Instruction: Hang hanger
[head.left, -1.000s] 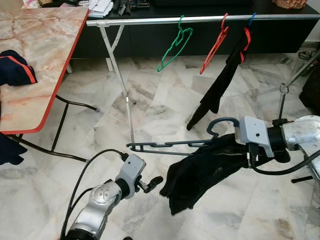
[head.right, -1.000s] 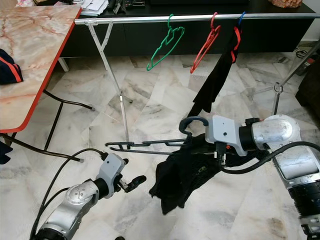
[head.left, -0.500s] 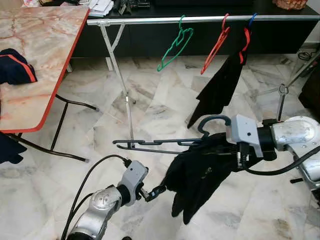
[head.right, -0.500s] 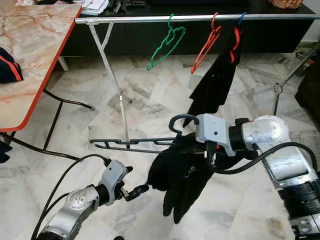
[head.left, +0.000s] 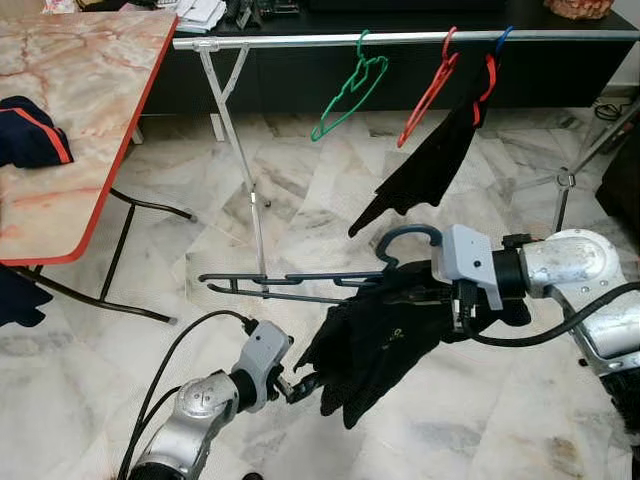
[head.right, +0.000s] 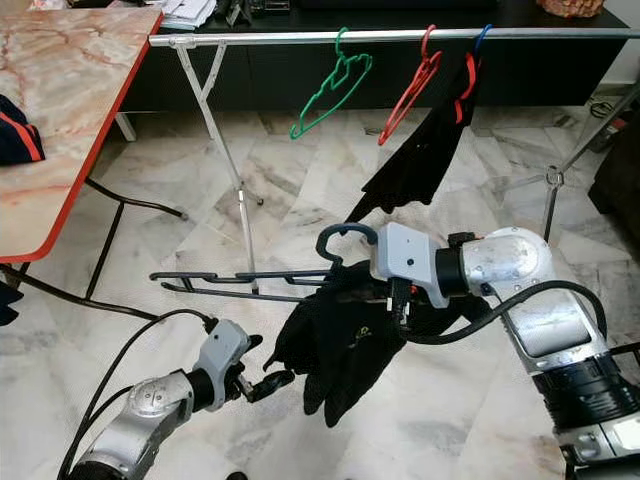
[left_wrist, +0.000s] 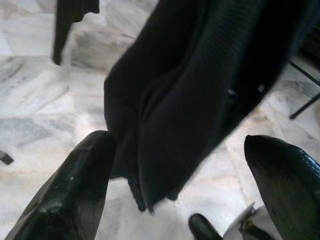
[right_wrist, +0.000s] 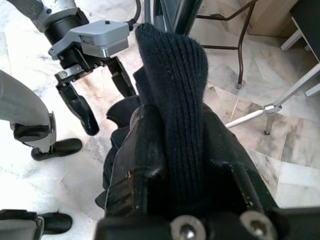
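Observation:
A dark grey hanger (head.left: 290, 284) lies level above the floor, its hook (head.left: 405, 238) by my right wrist. A black knit garment (head.left: 385, 345) droops from it. My right gripper (right_wrist: 175, 127) is shut on the hanger's neck with the cloth bunched between its fingers. Low at the garment's hem my left gripper (head.left: 300, 385) is open; in the left wrist view its fingers (left_wrist: 75, 185) stand wide apart, with the cloth (left_wrist: 190, 100) just beyond them. The silver clothes rail (head.left: 290, 41) runs across the back.
A green hanger (head.left: 345, 95), a red hanger (head.left: 428, 90) and a blue hanger carrying a black garment (head.left: 420, 175) hang on the rail. A marble-topped table (head.left: 90, 120) with a red edge and dark clothes (head.left: 30, 135) stands at the left. The rail's legs (head.left: 245, 165) stand on marble floor.
My right arm has carried the hanger and garment to the left. The left gripper has come up to the garment's lower edge. The black garment on the rail has swung upward.

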